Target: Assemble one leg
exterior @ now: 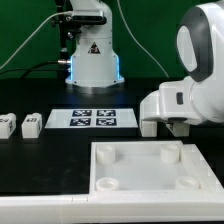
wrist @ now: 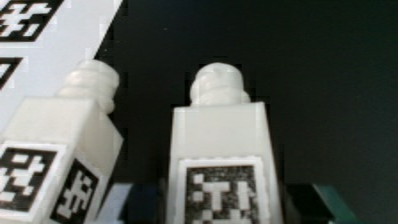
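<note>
In the wrist view one leg [wrist: 221,150], a white squarish post with a rounded tip and a black-and-white tag, lies lengthwise between my gripper's [wrist: 221,208] jaws. The dark fingers [wrist: 329,205] sit tight against both of its sides, so the gripper looks shut on it, low at the table. A second leg [wrist: 63,130] lies alongside, close but apart. In the exterior view the gripper [exterior: 178,128] is down at the table, to the right of the marker board, mostly hidden by the white arm [exterior: 195,70]. Two more legs [exterior: 32,124] lie at the exterior view's left.
The marker board [exterior: 92,119] lies mid-table and shows in a corner of the wrist view [wrist: 45,30]. The large white tray-like piece [exterior: 150,165] with corner holes lies at the front. The robot base [exterior: 92,55] stands at the back.
</note>
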`<state>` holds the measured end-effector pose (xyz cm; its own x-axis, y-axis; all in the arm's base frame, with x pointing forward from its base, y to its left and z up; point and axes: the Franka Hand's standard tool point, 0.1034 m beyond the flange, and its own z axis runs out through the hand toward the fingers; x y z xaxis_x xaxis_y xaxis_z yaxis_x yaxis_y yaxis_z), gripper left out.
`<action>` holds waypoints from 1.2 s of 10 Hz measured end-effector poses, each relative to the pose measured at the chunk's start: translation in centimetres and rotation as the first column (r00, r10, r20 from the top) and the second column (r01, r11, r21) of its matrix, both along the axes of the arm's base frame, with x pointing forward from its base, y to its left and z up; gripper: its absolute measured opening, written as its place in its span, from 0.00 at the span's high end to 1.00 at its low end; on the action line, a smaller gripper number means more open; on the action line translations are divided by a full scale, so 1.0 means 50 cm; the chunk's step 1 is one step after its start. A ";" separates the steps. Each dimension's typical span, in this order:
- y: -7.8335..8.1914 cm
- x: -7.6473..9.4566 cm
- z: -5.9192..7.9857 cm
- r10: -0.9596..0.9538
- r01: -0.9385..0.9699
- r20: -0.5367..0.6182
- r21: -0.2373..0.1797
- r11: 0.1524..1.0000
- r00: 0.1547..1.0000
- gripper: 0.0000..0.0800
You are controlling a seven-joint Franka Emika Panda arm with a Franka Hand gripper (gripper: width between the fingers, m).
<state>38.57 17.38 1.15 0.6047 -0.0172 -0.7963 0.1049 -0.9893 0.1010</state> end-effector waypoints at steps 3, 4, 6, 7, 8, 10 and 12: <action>-0.013 0.051 0.116 -0.021 0.018 0.090 0.033 0.999 0.996 0.63; -0.018 0.081 0.146 -0.032 0.025 0.158 0.050 0.998 0.987 0.63; -0.033 0.151 0.239 -0.023 -0.007 0.399 0.074 0.997 0.917 0.63; -0.050 0.163 0.268 0.008 -0.051 0.456 0.082 0.995 0.890 0.63; -0.063 0.210 0.281 0.030 -0.088 0.574 0.075 0.993 0.819 0.63; -0.049 0.194 0.274 0.003 -0.108 0.703 0.105 0.989 0.712 0.63; -0.036 0.204 0.275 -0.040 -0.146 0.836 0.142 0.979 0.547 0.63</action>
